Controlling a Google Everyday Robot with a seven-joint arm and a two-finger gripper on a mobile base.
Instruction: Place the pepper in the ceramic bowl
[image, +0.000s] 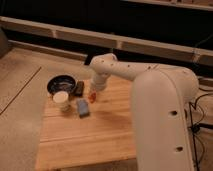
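The ceramic bowl (62, 84), dark and glossy with a lighter inside, sits at the far left corner of the wooden table (100, 137). My gripper (93, 92) hangs down from the white arm's wrist, to the right of the bowl. It is shut on the pepper (92, 96), a small orange-red chili showing at its tip well above the table. The pepper is about half a bowl's width away from the bowl's rim.
A small white cup (62, 101) stands just in front of the bowl. A blue block (82, 107) lies to the right of the cup. A small dark object (80, 88) sits between the bowl and the gripper. My bulky white arm (160, 110) covers the table's right side.
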